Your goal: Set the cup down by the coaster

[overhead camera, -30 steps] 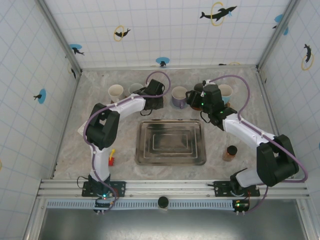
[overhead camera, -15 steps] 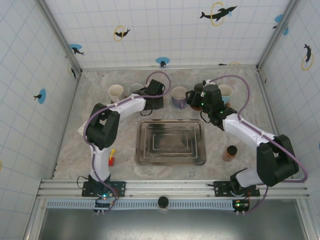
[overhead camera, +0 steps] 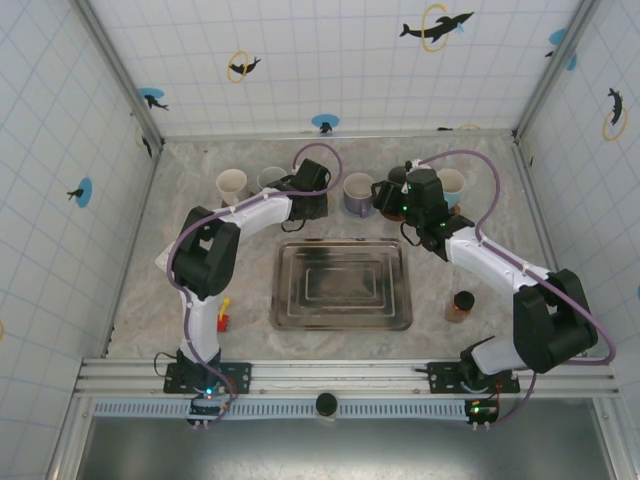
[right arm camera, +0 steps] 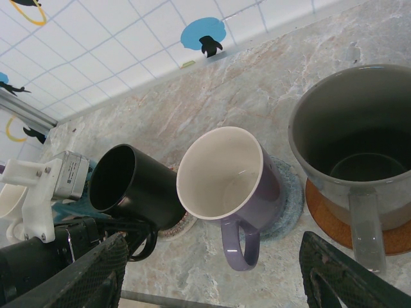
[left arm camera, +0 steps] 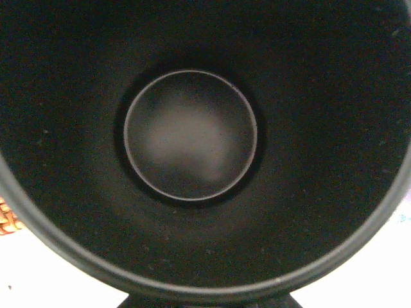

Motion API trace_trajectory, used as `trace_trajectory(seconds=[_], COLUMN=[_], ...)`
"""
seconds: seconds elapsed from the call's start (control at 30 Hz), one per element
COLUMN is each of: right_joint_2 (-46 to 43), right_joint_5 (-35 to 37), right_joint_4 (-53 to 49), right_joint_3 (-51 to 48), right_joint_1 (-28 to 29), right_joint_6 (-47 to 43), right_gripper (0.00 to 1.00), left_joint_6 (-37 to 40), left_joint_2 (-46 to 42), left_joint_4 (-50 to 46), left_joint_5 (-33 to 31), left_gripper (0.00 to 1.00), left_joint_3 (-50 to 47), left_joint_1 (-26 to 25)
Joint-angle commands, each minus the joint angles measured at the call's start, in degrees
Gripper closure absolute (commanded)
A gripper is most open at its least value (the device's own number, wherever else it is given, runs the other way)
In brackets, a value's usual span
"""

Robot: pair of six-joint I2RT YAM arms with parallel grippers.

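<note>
Left gripper (overhead camera: 311, 206) grips cup (right arm camera: 136, 191), rim tilted

purple mug (right arm camera: 226, 174) close beside black cup (right arm camera: 136, 190)

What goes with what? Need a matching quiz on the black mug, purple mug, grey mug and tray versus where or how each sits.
Things:
1. black mug
2. purple mug
3. grey mug
4. metal tray

Places or states:
A. on the brown cork coaster
B. flat at the middle of the table
C. tilted, not upright
D. on the blue-grey coaster

Pairs: 1-C, 2-D, 3-A, 4-B.
</note>
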Motion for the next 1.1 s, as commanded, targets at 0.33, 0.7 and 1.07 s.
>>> trace_trajectory(seconds=[0.33, 0.7, 1.07], right_joint_2=[0.22, 0.31, -0.03], right_joint_5=[-0.08, 0.03, 0.18], right_joint_4=[1.28, 1.28, 0.94], right_joint_3=[1.97, 2.08, 2.14], right_joint_1=[-0.35, -0.37, -0.44], right_joint_6=[0.08, 0.07, 0.08], right_gripper=[0.28, 0.25, 0.16], left_joint_6=[-1.51, -1.12, 3.71], left_joint_2=[0.24, -6.32, -18.71], left_joint_4=[-0.61, 4.26, 12.16], left_joint_5=[-0.71, -3.4, -5.63], left_gripper=[0.64, 0.51, 0.46], left_joint_3=[1.29, -2.88, -9.43], left_joint_1=[-0.55, -1.38, -3.07])
